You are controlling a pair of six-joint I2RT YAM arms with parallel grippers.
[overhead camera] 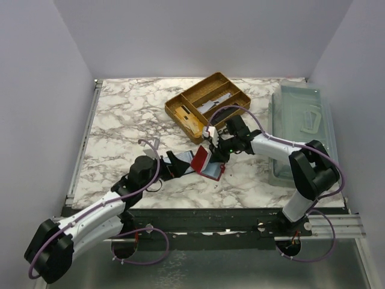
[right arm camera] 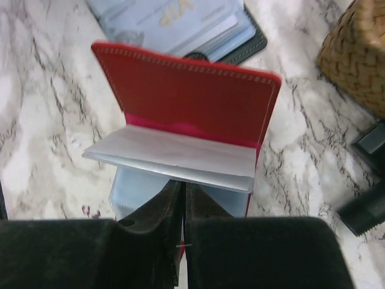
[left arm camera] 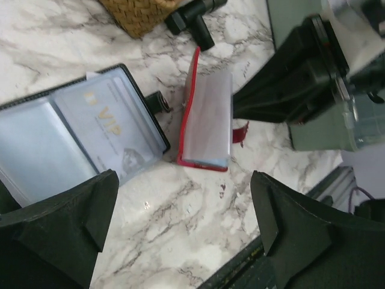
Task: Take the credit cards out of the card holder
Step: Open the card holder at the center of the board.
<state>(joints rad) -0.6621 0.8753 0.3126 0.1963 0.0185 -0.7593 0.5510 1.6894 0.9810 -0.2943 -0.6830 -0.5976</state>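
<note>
A red card holder [overhead camera: 205, 164] lies open on the marble, one cover [right arm camera: 186, 96] standing upright. Pale grey leaves [right arm camera: 174, 158] fan up from its spine, and I cannot tell cards from sleeves in them. My right gripper [right arm camera: 182, 186] sits just under that fan, jaws shut to a thin slit with nothing seen in it. To the left lies an open black card holder [left arm camera: 90, 129] with clear sleeves, one showing a pale credit card [left arm camera: 111, 123] marked VIP. My left gripper [left arm camera: 183, 198] hangs open over the black holder, holding nothing.
A woven gold tray [overhead camera: 207, 102] with small items stands behind the holders. A clear plastic bin [overhead camera: 304, 120] lies along the right edge. A black tubular piece [left arm camera: 195, 18] lies near the tray. The table's front rail [left arm camera: 271, 265] runs along its near edge.
</note>
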